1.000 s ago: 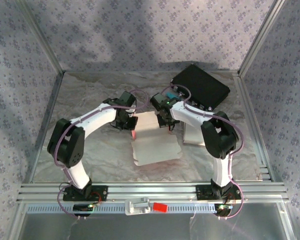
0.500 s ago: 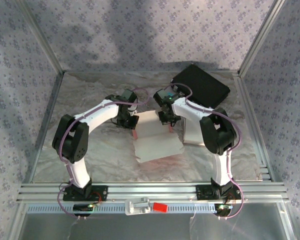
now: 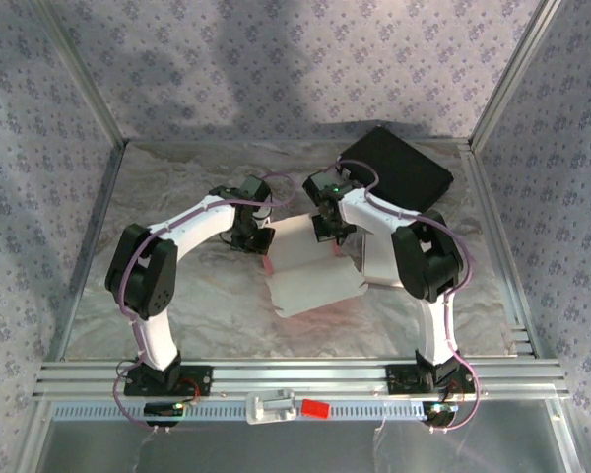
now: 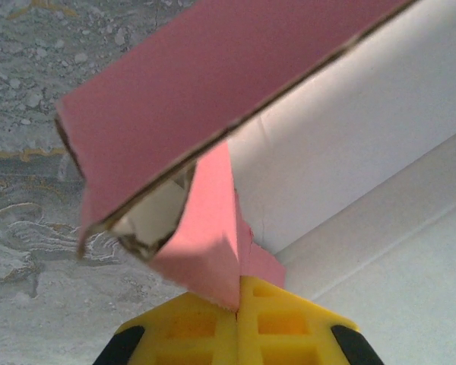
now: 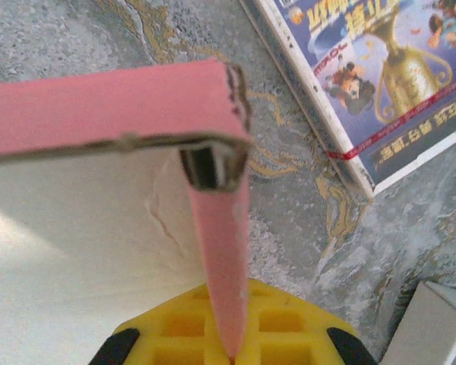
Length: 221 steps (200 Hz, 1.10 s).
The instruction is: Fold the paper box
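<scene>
- paper box (image 3: 310,271) lay at table centre, white inside up, its far wall raised with the pink outside showing.
- left gripper (image 3: 263,243) sat at the box's 10 o'clock corner, clenched on a pink corner flap (image 4: 213,228); yellow fingers (image 4: 190,327) pressed together on it.
- right gripper (image 3: 331,236) sat at the box's 1 o'clock corner, clamped on the other pink flap (image 5: 222,258).
- printed carton (image 5: 365,68) lay just beside the box, at its 1 o'clock.
- black case (image 3: 394,169) sat apart at 1 o'clock on the crinkled table cover (image 3: 197,296).
</scene>
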{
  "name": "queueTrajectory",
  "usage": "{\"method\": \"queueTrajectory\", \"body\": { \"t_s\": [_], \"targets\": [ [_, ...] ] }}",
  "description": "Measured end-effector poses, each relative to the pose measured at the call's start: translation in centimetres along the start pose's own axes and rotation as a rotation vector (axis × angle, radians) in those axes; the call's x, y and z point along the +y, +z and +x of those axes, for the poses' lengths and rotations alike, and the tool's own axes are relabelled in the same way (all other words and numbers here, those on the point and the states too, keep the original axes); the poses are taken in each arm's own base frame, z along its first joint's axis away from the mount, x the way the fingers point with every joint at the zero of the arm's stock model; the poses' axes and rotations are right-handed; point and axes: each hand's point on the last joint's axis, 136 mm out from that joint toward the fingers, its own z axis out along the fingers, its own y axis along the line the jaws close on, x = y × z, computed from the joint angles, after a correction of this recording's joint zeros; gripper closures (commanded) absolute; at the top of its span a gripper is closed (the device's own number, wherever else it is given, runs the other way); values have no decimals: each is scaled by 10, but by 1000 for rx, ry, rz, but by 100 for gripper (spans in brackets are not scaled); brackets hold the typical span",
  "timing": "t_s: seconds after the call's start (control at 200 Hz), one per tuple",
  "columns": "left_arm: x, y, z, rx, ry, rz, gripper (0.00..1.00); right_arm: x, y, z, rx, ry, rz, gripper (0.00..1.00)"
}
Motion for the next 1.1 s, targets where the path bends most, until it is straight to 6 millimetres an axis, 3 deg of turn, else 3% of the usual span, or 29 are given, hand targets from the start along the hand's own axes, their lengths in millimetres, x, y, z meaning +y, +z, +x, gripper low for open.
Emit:
{"method": "queueTrajectory", "body": {
  "t_s": [0.17, 0.3, 0.63, 0.899, 1.104],
  "targets": [
    [0, -1, -1, -3, -2, 1, 100, -1, -3, 3, 28, 10, 143, 100],
    [0, 0, 0, 0, -15, 2, 100, 1, -8, 17, 60, 15, 214, 100],
    [10, 10, -1, -39, -115, 70, 100, 7, -5, 32, 99, 29, 200, 100],
    [7, 14, -5, -86, -172, 110, 87, 6, -10, 37, 92, 48, 182, 100],
    [5, 18, -8, -108, -200, 132, 84, 6, -9, 41, 93, 58, 173, 100]
  ]
}}
